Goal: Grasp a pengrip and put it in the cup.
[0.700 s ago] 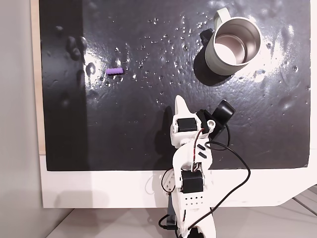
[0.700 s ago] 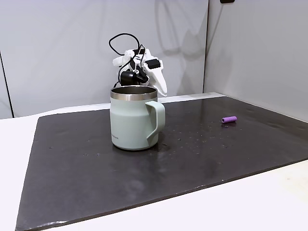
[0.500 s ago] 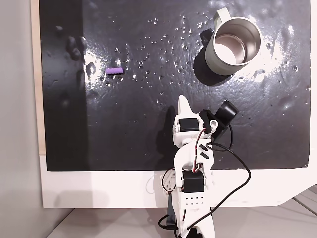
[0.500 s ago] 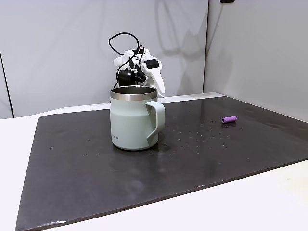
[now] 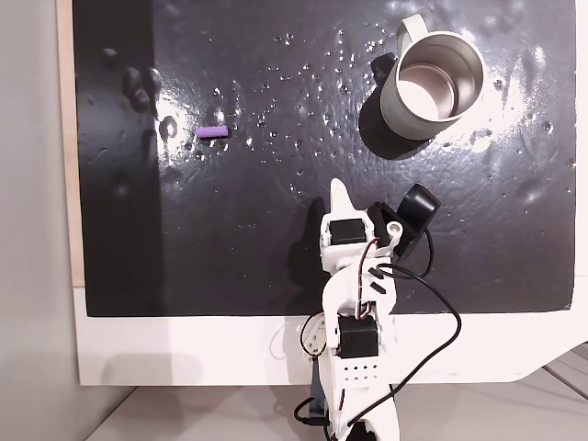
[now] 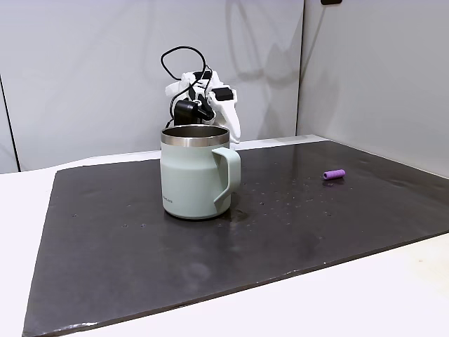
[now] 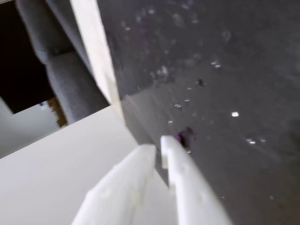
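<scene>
The pengrip (image 5: 212, 132) lies flat on the dark mat (image 5: 230, 239), on the left side in the top-down fixed view, well apart from everything else. In the side-on fixed view it (image 6: 334, 174) sits far to the right of the cup (image 6: 195, 172), with open mat (image 6: 140, 253) between them.

The cup (image 5: 432, 84) stands upright near the mat's top right corner in the top-down fixed view, its steel inside showing and its handle pointing up and left. In the side-on fixed view the handle faces right.

The arm (image 5: 354, 322) rises from the white surface (image 5: 184, 349) at the mat's near edge. Its fingers (image 5: 340, 195) hang above the mat, between pengrip and cup but close to neither. In the side-on fixed view they (image 6: 233, 133) show behind the cup, pointing down.

In the wrist view the fingers (image 7: 158, 145) are narrow, the two white tips nearly together with only a thin gap, and nothing is held. A small purple speck (image 7: 180, 138) just beyond the tips is probably the pengrip, though the picture is too blurred to be sure.
</scene>
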Robot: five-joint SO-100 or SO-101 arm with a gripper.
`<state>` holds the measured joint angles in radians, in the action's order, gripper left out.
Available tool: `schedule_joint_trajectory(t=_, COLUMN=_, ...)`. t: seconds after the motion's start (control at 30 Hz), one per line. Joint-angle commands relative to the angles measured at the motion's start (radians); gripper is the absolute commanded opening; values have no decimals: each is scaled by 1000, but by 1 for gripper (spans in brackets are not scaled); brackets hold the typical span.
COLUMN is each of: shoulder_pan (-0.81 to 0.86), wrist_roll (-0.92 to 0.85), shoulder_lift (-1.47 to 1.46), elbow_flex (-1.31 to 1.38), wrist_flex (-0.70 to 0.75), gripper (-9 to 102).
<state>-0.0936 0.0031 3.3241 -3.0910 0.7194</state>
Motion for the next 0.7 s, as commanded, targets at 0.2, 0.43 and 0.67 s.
schedule_joint_trajectory(t=0.2, shoulder_pan=-186, wrist_roll=46, shoulder_lift=-388, elbow_flex=560, wrist_flex=230, gripper=0)
schedule_joint_trajectory(t=0.43, shoulder_pan=-229, wrist_roll=97, shoulder_lift=-710, elbow_flex=953, wrist_flex=377, gripper=0)
schedule_joint_trajectory(t=0.67, shoulder_pan=-311, wrist_roll=244, shoulder_lift=-1066, elbow_flex=1385, wrist_flex=600, gripper=3)
